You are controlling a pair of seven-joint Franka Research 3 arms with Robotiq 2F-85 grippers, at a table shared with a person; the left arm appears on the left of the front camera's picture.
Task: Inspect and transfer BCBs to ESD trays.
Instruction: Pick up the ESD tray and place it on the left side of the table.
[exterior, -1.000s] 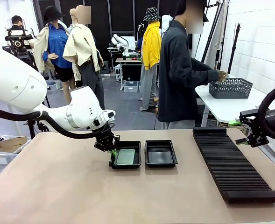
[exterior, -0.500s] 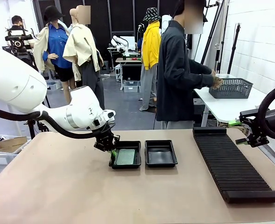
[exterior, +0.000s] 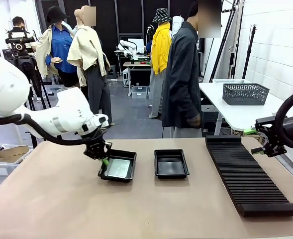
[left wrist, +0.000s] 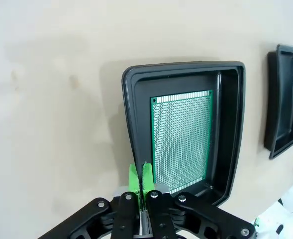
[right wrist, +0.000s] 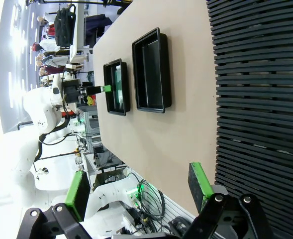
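A green BCB lies flat inside the left ESD tray. My left gripper is shut on that tray's left rim. The left wrist view shows the green pads pinching the tray wall, with the BCB just beyond. A second ESD tray sits bare to the right, with a clear gap between the two. My right gripper hangs open at the table's right edge beside the rack, its fingers spread wide with nothing between them.
A long black slotted rack covers the right part of the table. A person stands at the far edge, one hand hanging down. Behind, a grey mesh basket rests on a white side table.
My left gripper has pulled the tray with the BCB to the left, widening the gap to the other tray. The person has drawn the arm back from the basket.
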